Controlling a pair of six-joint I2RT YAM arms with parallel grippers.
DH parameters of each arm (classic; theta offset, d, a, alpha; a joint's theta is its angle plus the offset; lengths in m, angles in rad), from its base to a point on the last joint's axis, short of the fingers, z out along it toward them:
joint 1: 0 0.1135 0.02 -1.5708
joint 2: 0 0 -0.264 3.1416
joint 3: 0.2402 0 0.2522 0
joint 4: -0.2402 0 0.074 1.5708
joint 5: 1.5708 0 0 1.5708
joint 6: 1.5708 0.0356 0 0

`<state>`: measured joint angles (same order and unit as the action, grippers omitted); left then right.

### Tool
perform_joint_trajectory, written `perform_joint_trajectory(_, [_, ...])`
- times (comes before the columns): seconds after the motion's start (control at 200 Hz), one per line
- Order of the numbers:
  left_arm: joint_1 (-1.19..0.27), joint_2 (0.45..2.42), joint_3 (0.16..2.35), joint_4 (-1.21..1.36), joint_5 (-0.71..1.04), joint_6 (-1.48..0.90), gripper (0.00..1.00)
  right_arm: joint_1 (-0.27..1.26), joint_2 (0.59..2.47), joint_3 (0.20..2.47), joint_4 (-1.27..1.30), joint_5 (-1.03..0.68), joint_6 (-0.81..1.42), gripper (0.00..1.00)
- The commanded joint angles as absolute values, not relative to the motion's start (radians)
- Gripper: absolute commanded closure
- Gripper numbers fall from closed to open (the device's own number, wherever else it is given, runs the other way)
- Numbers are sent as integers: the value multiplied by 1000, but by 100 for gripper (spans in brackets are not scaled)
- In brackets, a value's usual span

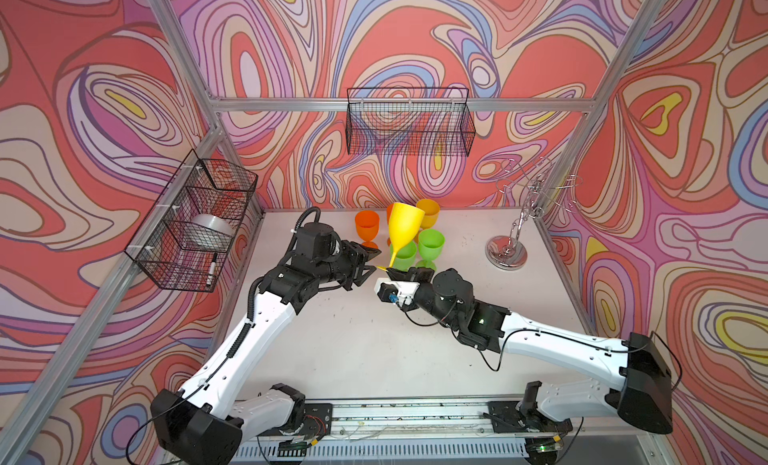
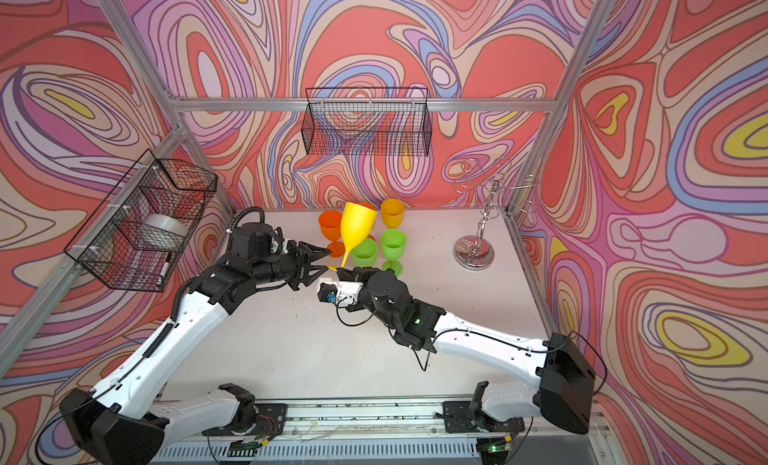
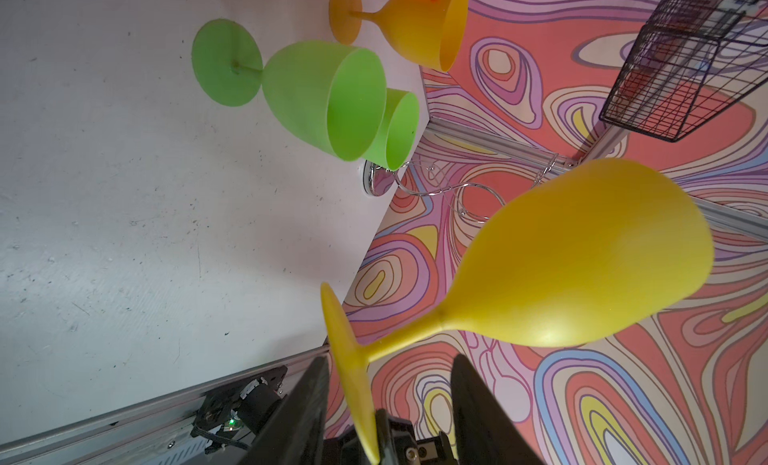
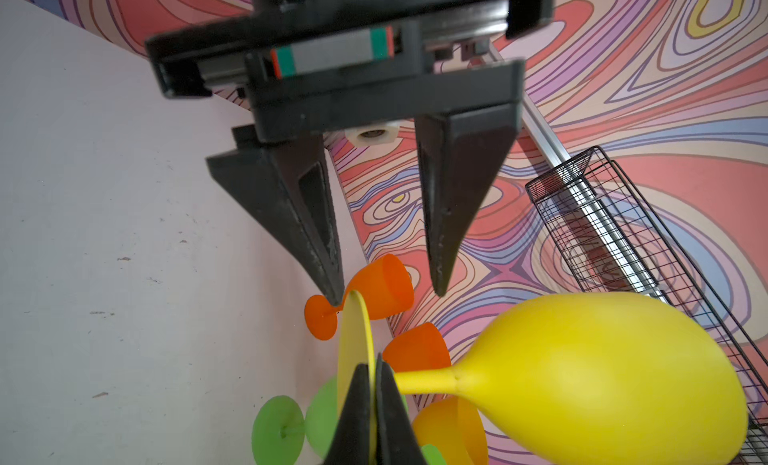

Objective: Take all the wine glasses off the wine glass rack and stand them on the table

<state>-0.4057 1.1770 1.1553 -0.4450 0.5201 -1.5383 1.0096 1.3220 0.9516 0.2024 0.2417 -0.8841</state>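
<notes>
The yellow wine glass [image 1: 405, 226] [image 2: 357, 226] is held tilted in the air over the middle of the table, bowl up. My right gripper [image 1: 390, 271] [image 2: 340, 269] [image 4: 372, 367] is shut on the thin disc of its foot. My left gripper [image 1: 374, 260] [image 2: 327, 259] [image 3: 388, 361] is open, one finger on each side of the foot and stem of the glass [image 3: 582, 267] [image 4: 602, 380]; one fingertip is right at the foot's rim. The chrome wine glass rack [image 1: 507, 251] [image 2: 476, 251] [image 3: 374, 180] stands at the back right with bare wire arms.
Several plastic glasses stand behind the grippers: two orange ones [image 1: 367, 230], two green ones [image 1: 431, 245] and an amber one [image 1: 428, 213]. A black mesh basket [image 1: 409, 122] hangs on the back wall, another [image 1: 195, 222] on the left wall.
</notes>
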Motion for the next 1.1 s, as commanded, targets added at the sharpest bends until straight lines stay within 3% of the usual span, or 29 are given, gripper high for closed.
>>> perform_joint_trajectory(0.0, [-403,1176,1120,-410,549,-1591,56,1017,1339,989,272,282,-928,100])
perform_joint_trajectory(0.336, [-403,1189,1053,-320,560,-1640,77,1016,1371,1002,306,281,-953,100])
perform_joint_trajectory(0.476, [-402,1189,1020,-214,578,-1679,100,1016,1369,1004,300,276,-940,100])
perform_joint_trajectory(0.631, [-398,1170,1019,-204,575,-1648,100,1016,1337,1044,222,273,-870,100])
perform_joint_trajectory(0.716, [-378,1139,1009,-209,586,-1608,100,1016,1306,1107,98,265,-769,71])
perform_joint_trajectory(0.791, [-344,1106,976,-182,615,-1571,100,1016,1256,1138,25,246,-661,56])
perform_joint_trajectory(0.916, [-286,1063,870,-89,677,-1532,100,1014,1194,1189,-99,223,-516,47])
perform_joint_trajectory(1.027, [-250,1045,763,53,728,-1529,100,995,1216,1345,-290,207,-347,45])
perform_joint_trajectory(1.097, [-232,1040,726,98,752,-1500,100,915,1251,1450,-407,99,-219,45])
